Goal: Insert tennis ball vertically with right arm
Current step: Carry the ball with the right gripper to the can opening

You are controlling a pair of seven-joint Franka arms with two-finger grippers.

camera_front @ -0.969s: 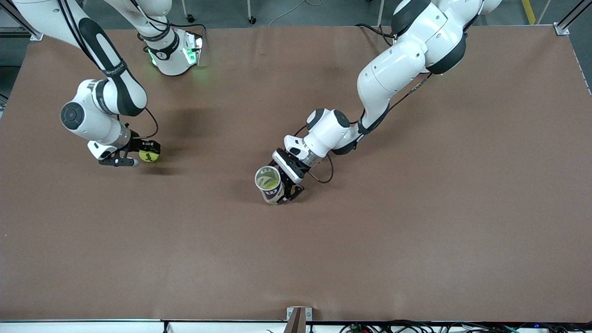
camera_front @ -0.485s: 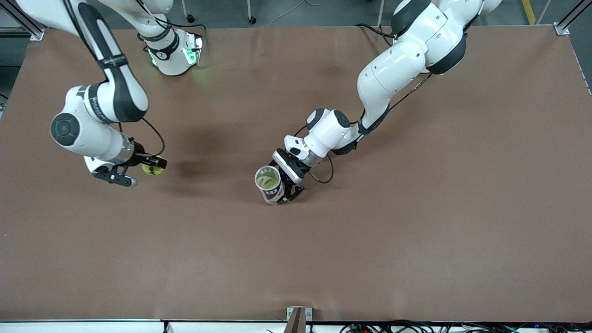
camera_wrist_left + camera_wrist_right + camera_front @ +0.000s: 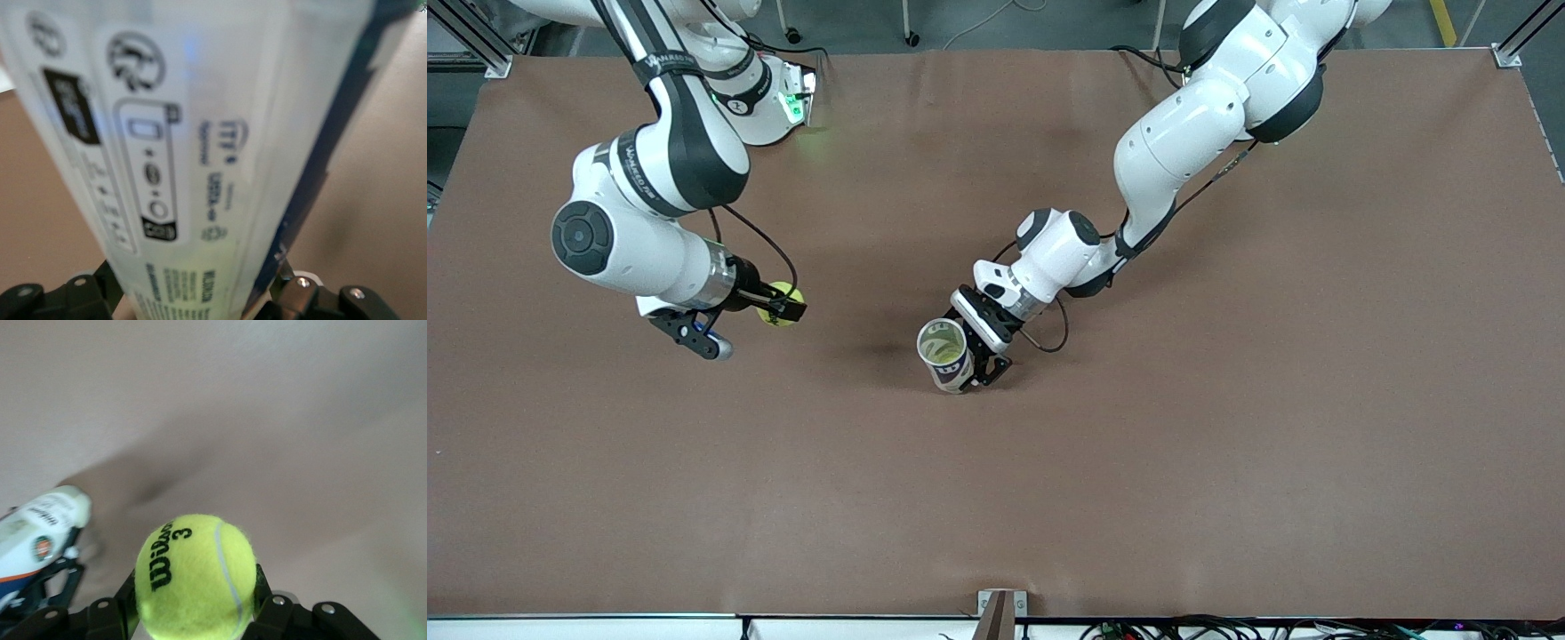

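1. So, my right fingers point(image 3: 781, 308) are clamped on the tennis ball point(image 3: 777, 303), up in the air over the surface point(image 3: 1227, 462) toward the right arm's end. My left fingers point(image 3: 980, 360) are closed around the ball can point(image 3: 947, 354), which stands open-mouthed mid-surface.
2. Worry: the can's mouth looks barely wider than the ball. If I arrive off-centre, the ball could clip the rim and bounce away, or nudge the can in my left grip.
3. Versus a second ago: ball and right wrist have swung up and toward the can; the left arm and can haven't budged.
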